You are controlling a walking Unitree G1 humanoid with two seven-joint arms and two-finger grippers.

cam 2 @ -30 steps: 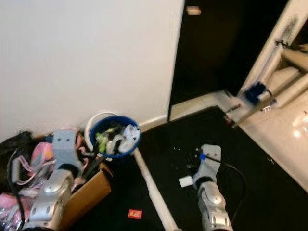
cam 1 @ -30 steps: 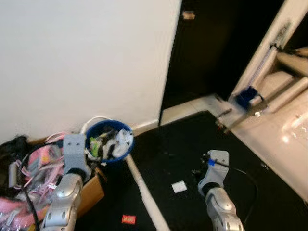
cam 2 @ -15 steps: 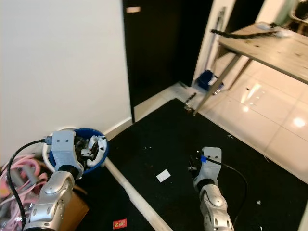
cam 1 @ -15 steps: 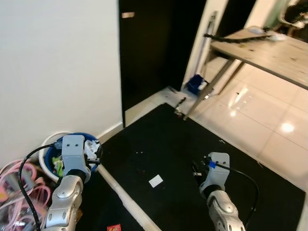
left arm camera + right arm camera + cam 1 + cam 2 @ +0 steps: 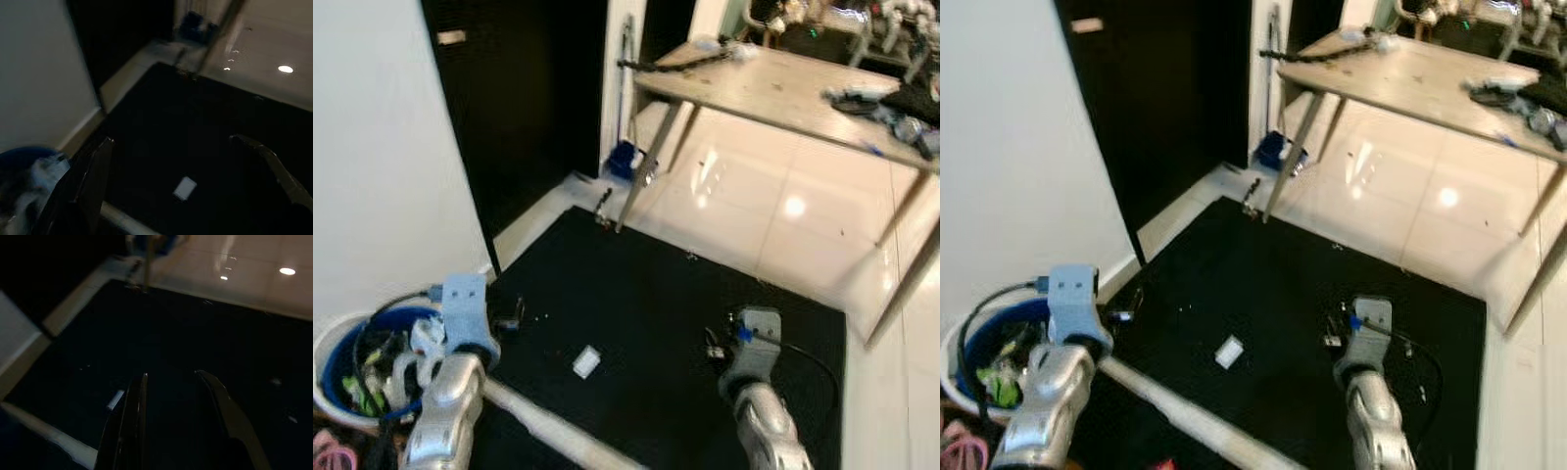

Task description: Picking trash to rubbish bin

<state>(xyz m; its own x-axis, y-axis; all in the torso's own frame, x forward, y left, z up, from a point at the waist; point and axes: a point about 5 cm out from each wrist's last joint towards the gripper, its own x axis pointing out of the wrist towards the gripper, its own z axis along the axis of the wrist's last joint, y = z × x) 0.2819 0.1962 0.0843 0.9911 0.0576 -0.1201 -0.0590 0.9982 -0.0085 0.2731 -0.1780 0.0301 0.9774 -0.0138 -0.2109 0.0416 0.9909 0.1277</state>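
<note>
Your left gripper (image 5: pixel 181 161) hangs wide apart, the right gripper (image 5: pixel 171 391) narrowly apart, both empty; the white scrap (image 5: pixel 586 360) at nine o'clock of the right one lies flat on the black mat (image 5: pixel 685 294), so you risk fingers skidding over it

Wooden table (image 5: pixel 773 83) beyond black mat (image 5: pixel 666 323)

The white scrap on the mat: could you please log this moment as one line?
white scrap: on black mat | blue bin: left, trash inside | left gripper: open, empty | right gripper: open, empty
</note>
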